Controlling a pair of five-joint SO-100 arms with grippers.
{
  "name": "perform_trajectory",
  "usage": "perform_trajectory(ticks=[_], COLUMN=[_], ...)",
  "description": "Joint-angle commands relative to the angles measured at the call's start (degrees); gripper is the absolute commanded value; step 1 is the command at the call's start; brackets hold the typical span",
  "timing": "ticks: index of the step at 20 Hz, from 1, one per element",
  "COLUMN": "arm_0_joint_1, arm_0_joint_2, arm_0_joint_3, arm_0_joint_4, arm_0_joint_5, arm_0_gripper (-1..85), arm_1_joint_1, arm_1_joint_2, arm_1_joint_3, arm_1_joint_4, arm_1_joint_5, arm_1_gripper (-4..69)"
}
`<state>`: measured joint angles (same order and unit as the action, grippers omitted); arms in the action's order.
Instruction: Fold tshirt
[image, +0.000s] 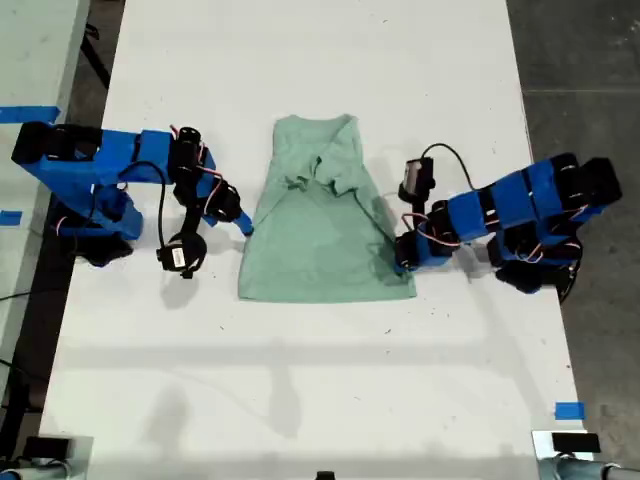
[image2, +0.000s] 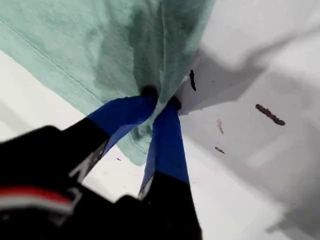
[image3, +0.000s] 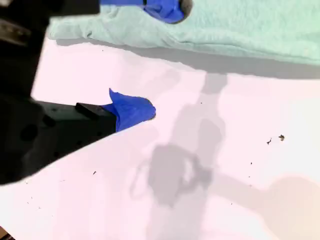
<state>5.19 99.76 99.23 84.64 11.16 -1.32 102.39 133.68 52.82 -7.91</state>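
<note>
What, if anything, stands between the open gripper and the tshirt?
Nothing visible does. My second gripper is open right at the edge of the tshirt, with only bare table under it. My first gripper is already shut on the tshirt's cloth at the other side.

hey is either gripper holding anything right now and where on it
My first gripper pinches the tshirt at its edge. My second gripper holds nothing.
</note>
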Motion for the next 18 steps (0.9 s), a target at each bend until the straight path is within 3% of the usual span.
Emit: perform_trajectory(ticks=[1, 4, 7, 9, 13, 18], arm_0_joint_1=[1.23, 1.49, 1.49, 1.76, 1.67, 1.49], arm_0_joint_2=[0.44, 0.35, 0.35, 0.35, 0.53, 0.53], arm_0_joint_3=[-0.18, -0.09, -0.09, -0.09, -0.44, -0.62], arm_0_joint_4=[-0.35, -0.44, -0.26, -0.18, 0.09, 0.09], arm_0_joint_5=[-0.62, -0.62, -0.62, -0.79, -0.88, -1.14], arm_0_gripper=[22.6, 22.4, 22.2, 22.2, 22.1, 22.1], arm_1_joint_1=[-1.32, -2.9, -4.13, -3.78, -1.85, 2.46], arm_1_joint_2=[0.18, 1.58, 2.11, 3.16, -1.05, -21.27], arm_1_joint_3=[-2.2, -11.95, -23.2, -26.89, -28.48, -29.09], arm_1_joint_4=[3.78, 14.85, 18.28, 14.24, 0.26, -11.95], arm_1_joint_5=[-0.88, -3.16, -3.16, -3.96, -4.92, -2.64], arm_1_gripper=[-0.8, -0.8, -0.8, -0.8, -0.8, -0.9])
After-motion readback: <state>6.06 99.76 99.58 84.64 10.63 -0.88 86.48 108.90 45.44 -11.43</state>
